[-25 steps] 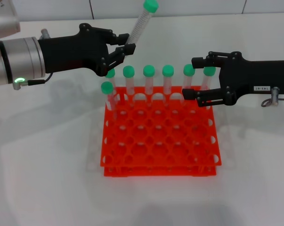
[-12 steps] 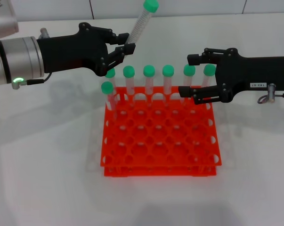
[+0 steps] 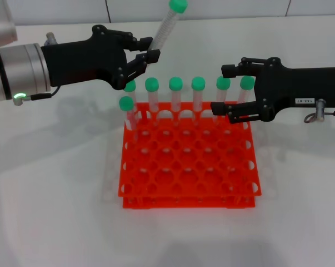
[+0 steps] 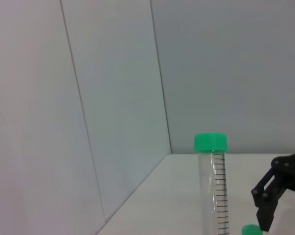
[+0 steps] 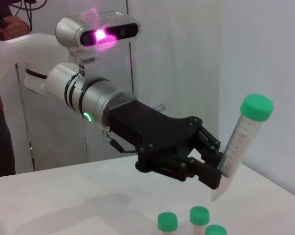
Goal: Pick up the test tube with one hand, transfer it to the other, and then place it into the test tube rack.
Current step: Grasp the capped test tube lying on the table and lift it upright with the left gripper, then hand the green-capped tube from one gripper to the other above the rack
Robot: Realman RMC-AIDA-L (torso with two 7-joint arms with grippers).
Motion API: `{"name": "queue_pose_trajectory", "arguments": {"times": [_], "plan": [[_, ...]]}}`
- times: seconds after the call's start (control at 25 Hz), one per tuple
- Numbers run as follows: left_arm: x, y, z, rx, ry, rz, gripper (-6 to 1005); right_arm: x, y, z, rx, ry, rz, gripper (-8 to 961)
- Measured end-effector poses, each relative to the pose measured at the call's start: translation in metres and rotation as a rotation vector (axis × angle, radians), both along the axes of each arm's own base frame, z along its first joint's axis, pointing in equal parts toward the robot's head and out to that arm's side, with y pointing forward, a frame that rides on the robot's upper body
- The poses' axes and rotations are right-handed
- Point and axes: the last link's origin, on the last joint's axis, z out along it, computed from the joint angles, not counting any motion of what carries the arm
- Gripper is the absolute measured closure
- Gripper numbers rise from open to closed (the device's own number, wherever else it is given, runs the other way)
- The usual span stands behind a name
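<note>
While the left gripper (image 3: 149,57) pinches the test tube (image 3: 166,29) near its base, cap tilted toward one o'clock, the right gripper (image 3: 225,89) (fingers parted, empty) waits at about four o'clock, over the test tube rack (image 3: 188,167).

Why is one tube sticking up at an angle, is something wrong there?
Nothing looks spilled or broken. That test tube is tilted because the left gripper holds it by its lower end above the test tube rack. The right gripper waits open nearby.
</note>
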Motion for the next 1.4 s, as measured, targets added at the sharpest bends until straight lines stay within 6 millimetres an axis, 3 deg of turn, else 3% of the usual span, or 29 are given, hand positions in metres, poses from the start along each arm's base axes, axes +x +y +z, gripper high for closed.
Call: {"name": "queue_pose_trajectory", "arguments": {"times": [0.6, 1.4], "plan": [[0.000, 0.000, 0.001, -0.002, 0.000, -0.006, 805, -0.002, 0.001, 0.000, 0.002, -0.001, 0.008, 97], [-0.003, -0.002, 0.000, -0.009, 0.006, 0.002, 806, -0.033, 0.022, 0.004, 0.049, 0.048, 0.048, 97]]}}
